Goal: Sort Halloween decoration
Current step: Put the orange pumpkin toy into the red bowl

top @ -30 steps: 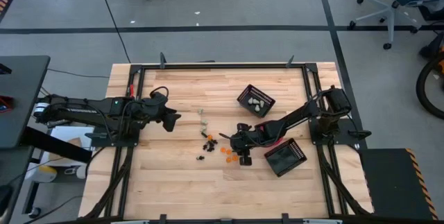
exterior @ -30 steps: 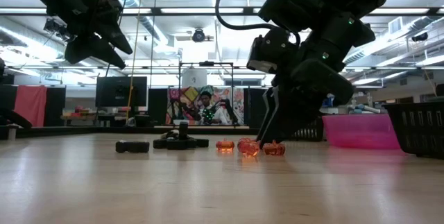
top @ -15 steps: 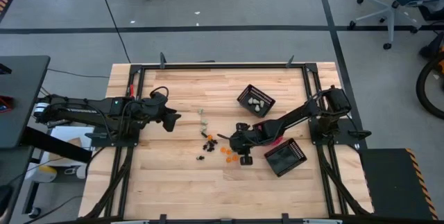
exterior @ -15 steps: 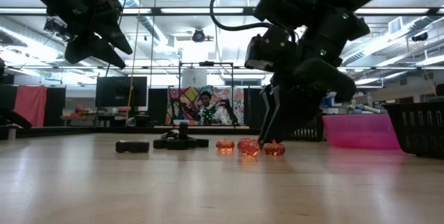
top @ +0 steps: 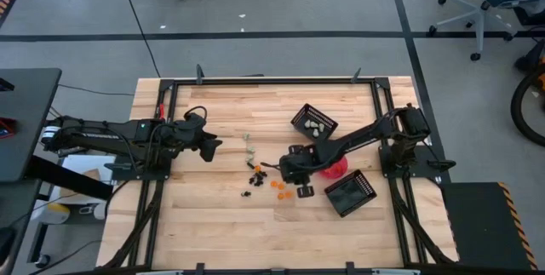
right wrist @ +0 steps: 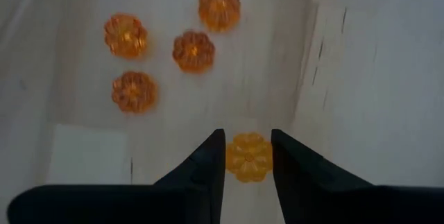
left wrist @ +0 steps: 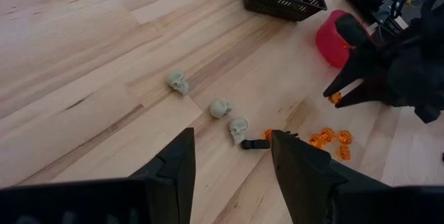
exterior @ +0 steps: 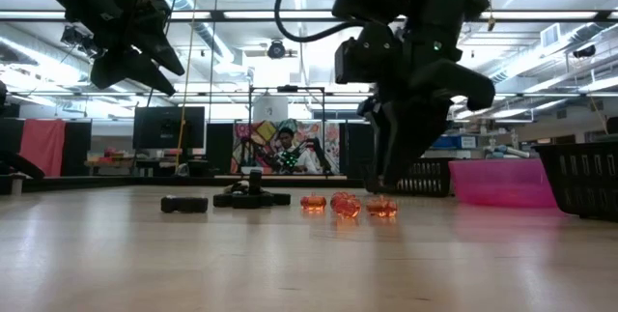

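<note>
My right gripper is shut on a small orange pumpkin trinket over the middle of the table. It also shows in the left wrist view. Several more orange pumpkins lie on the wood below. Black trinkets lie to their left. Three pale skulls lie farther left. My left gripper is open and empty, raised over the table's left part. My right gripper pinches the orange pumpkin's two opposite sides between its two fingertips. The fingers point down from above. The pumpkin lies flat in the hold, its ribbed face up, and seems a little clear of the wood.
A black slatted basket with pale skulls in it stands at the far right of the middle. A second black basket stands at the near right. A pink round bowl sits between them under the right arm. A person stands in the room beyond.
My right gripper has gone toward the table's far edge and has risen slightly above the pumpkins on the wood. The pink bowl, hidden under the arm before, now shows. The loose pumpkins have stayed in place.
</note>
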You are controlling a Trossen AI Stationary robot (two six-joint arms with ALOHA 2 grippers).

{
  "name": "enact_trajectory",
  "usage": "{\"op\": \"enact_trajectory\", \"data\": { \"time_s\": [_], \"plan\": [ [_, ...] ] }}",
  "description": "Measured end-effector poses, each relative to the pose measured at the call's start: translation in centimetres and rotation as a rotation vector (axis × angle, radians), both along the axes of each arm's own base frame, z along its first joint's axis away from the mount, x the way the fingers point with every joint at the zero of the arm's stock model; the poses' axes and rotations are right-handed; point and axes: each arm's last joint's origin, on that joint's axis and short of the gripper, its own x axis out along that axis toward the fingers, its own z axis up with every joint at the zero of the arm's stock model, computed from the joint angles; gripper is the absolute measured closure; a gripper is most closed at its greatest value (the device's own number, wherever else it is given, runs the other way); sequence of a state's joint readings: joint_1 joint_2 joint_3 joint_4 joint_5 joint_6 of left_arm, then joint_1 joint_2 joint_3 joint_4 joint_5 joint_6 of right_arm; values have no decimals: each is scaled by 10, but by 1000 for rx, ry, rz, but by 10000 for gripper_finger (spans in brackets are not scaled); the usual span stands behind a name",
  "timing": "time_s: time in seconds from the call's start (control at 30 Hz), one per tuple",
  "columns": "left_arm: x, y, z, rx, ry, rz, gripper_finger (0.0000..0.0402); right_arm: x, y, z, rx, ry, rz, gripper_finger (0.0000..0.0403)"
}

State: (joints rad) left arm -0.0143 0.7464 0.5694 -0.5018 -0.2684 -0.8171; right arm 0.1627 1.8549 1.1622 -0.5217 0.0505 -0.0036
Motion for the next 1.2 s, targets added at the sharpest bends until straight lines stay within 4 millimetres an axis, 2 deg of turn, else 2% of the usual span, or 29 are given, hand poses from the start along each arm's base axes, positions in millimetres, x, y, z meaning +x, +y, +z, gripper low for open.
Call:
{"op": "enact_trajectory", "data": {
  "time_s": [0.63,0.8,1.0,1.2],
  "plan": [
    [1,1,2,12,-20,16,239,-13,-18,48,-55,354,-17,298],
    [1,1,2,11,-20,16,239,-24,-24,49,-63,472,-63,298],
    [1,1,2,12,-20,16,239,-25,-28,49,-59,489,-100,298],
    [1,1,2,13,-19,16,239,-33,-36,34,-30,532,-147,298]
  ]
}}
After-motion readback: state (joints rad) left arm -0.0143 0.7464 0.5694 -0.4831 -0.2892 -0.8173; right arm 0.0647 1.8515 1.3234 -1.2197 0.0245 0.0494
